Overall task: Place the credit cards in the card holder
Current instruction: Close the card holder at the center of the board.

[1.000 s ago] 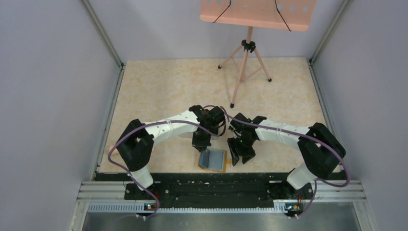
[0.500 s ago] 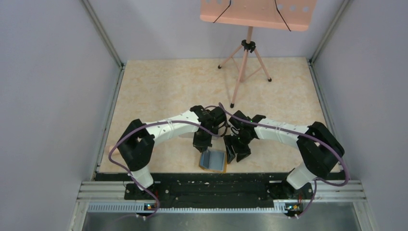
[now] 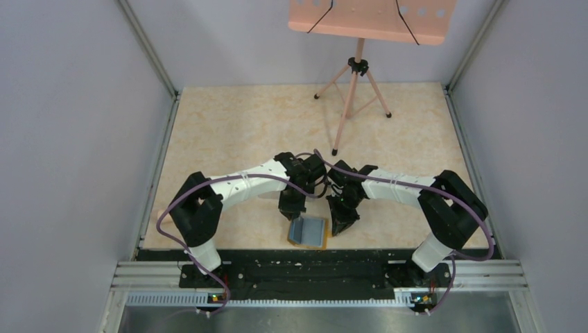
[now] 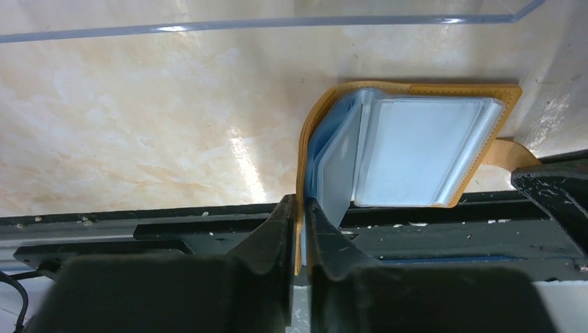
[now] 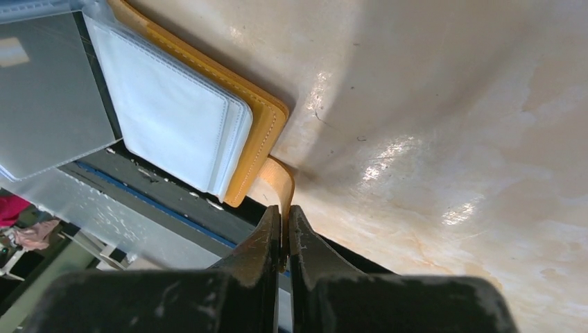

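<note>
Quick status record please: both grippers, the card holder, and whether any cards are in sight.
left gripper: shut on the orange left cover of the card holder
right gripper: shut on the clasp tab
card holder: open at the near edge of the table, blue-grey pockets facing up
credit cards: none visible in any view
clear box: only its edge shows, beyond the holder

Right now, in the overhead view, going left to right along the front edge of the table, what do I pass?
Left arm's shoulder → left gripper → card holder, lying open and pinched at its left and right ends → right gripper → right arm's shoulder.
</note>
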Robot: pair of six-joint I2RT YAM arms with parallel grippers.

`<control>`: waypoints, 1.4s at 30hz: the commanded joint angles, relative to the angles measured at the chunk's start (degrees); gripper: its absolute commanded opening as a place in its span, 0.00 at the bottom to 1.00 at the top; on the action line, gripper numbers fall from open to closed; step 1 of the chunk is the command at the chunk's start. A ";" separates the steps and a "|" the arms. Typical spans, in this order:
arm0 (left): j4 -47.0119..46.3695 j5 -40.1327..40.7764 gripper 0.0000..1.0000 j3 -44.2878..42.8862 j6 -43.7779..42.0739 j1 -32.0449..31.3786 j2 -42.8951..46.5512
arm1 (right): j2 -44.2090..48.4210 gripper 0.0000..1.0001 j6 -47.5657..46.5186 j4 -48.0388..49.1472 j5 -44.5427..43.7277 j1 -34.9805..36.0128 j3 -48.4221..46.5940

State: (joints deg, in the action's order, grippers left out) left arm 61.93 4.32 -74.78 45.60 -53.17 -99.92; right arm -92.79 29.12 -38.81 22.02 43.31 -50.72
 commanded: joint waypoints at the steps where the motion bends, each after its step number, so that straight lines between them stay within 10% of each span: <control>1: -1.31 -2.41 0.18 -2.02 0.49 -0.45 1.51 | 0.59 0.00 -0.01 0.62 0.45 -0.33 -1.90; 18: -31.27 -29.45 0.34 9.06 5.20 -0.45 -2.98 | 5.10 0.00 3.15 10.16 8.47 -6.74 7.95; 42: -30.13 -18.50 0.34 14.44 3.63 0.70 10.89 | 4.71 0.00 1.72 10.24 10.80 -6.83 6.39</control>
State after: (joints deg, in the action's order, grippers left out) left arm 28.18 -19.53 -62.59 50.65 -52.62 -93.97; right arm -89.19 31.53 -29.54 31.64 36.93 -42.76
